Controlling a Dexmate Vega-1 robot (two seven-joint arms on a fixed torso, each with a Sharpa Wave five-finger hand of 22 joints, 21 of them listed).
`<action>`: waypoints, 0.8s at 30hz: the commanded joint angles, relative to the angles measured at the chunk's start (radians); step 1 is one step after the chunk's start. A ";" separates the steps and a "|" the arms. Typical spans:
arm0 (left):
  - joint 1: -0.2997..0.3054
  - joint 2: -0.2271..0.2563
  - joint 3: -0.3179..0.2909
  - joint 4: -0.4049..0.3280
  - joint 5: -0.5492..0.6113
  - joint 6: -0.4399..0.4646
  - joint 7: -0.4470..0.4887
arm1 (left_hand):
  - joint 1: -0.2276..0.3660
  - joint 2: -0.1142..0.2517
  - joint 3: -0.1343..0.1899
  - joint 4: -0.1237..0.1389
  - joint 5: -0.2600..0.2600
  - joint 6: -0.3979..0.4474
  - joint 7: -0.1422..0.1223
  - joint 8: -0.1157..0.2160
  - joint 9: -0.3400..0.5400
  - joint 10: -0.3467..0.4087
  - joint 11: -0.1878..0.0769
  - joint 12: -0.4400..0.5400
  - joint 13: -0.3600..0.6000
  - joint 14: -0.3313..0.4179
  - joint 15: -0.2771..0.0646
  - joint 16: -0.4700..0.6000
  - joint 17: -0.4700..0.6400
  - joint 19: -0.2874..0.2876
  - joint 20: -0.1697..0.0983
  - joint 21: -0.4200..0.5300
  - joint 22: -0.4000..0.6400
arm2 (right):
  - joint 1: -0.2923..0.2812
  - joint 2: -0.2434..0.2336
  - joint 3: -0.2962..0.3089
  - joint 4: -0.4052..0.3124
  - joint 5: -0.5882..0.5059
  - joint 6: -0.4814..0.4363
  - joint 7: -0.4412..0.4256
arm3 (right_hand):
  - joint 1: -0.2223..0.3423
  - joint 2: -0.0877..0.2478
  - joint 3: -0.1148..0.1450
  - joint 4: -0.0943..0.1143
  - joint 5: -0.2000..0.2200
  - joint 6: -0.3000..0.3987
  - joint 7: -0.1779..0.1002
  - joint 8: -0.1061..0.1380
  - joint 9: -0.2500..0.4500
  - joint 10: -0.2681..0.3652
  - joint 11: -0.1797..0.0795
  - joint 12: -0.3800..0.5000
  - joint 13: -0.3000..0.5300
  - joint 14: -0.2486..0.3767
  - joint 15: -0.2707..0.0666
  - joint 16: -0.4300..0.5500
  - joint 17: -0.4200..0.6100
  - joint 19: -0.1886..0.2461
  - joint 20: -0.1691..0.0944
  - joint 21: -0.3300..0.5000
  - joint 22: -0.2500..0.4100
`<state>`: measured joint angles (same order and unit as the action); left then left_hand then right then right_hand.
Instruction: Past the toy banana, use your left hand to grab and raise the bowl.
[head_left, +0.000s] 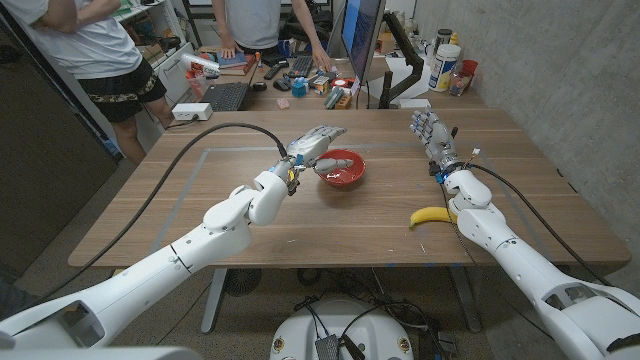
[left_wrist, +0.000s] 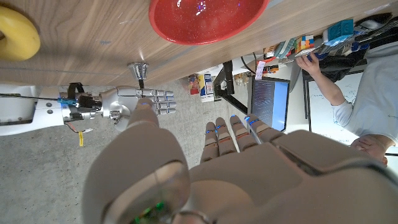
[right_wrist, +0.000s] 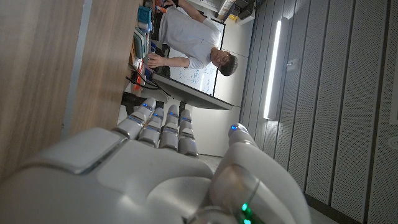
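Bowl: the red bowl (head_left: 341, 168) sits on the table (head_left: 200, 215) just above the middle of the head picture, upright and, as far as I can see, with nothing in it.
Left hand: my left hand (head_left: 314, 146) hovers at the bowl's upper left rim; its fingers are apart and slightly curled, holding nothing, and I cannot tell whether they touch the rim.
Banana: the banana (head_left: 431, 216) lies at centre right of the head picture, well apart from the bowl, beside my right forearm.
Right hand: my right hand (head_left: 432, 133) stands at upper right, fingers straight and close together, holding nothing.
Doing it well: I judge the grasp not yet made; I would get the thumb inside the rim and the fingers outside, close firmly, then lift straight so the bowl stays level.
What the views add: the left wrist picture gives the bowl's glossy inside (left_wrist: 205, 18) and my spread fingers (left_wrist: 231, 134) short of it; the head picture gives the layout.
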<state>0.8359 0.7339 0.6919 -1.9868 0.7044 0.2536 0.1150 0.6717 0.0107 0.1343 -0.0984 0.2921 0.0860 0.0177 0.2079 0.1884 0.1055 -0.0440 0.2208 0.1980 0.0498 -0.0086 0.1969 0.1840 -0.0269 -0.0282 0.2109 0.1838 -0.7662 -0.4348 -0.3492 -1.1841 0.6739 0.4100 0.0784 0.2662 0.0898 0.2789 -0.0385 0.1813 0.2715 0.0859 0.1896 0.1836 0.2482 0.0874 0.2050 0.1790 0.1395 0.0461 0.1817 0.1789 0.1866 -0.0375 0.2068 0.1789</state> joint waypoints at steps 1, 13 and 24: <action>0.016 0.006 0.003 -0.034 0.033 0.042 -0.036 | 0.009 -0.004 0.001 -0.003 0.006 0.009 0.004 0.007 0.005 0.008 0.002 0.005 0.002 0.012 0.001 0.004 0.003 0.007 -0.035 0.005 0.004 | -0.004 -0.010 0.004 -0.017 -0.001 -0.008 -0.005 | -0.003 0.002 -0.003 -0.002 0.005 0.001 -0.004 0.004 0.005 0.009 -0.002 0.001 0.002 0.007 0.004 0.005 0.005 0.009 0.001 -0.001 0.004; 0.025 0.003 0.010 -0.046 0.055 0.066 -0.053 | 0.007 -0.006 -0.003 -0.002 0.005 0.015 0.006 0.008 0.005 0.014 0.001 0.006 0.002 0.019 0.003 0.006 0.003 0.013 -0.032 0.007 0.004 | -0.003 -0.015 0.006 -0.020 0.003 -0.008 0.002 | -0.004 0.002 -0.004 -0.002 0.005 0.001 -0.005 0.004 0.005 0.008 -0.003 0.000 0.002 0.008 0.004 0.005 0.005 0.009 0.001 -0.001 0.004; 0.024 0.000 0.015 -0.034 0.056 0.072 -0.066 | 0.005 -0.009 -0.006 -0.001 0.005 0.016 0.007 0.008 0.005 0.016 0.003 0.006 0.003 0.021 0.004 0.006 0.004 0.015 -0.030 0.007 0.004 | 0.002 -0.013 0.005 -0.013 0.002 -0.010 0.004 | -0.005 0.002 -0.004 -0.002 0.005 -0.001 -0.005 0.003 0.005 0.008 -0.004 0.001 0.002 0.008 0.005 0.005 0.005 0.008 0.001 -0.002 0.004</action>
<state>0.8578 0.7360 0.7019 -2.0275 0.7542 0.3146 0.0629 0.6717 0.0107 0.1319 -0.1008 0.2921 0.0915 0.0231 0.2079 0.1883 0.1103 -0.0391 0.2235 0.1979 0.0600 -0.0088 0.1968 0.1839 -0.0216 -0.0337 0.2147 0.1838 -0.7693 -0.4481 -0.3445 -1.2011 0.6749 0.4026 0.0787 0.2663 0.0898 0.2789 -0.0385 0.1813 0.2715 0.0859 0.1897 0.1836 0.2482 0.0874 0.2050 0.1790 0.1395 0.0462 0.1817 0.1789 0.1866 -0.0375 0.2069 0.1789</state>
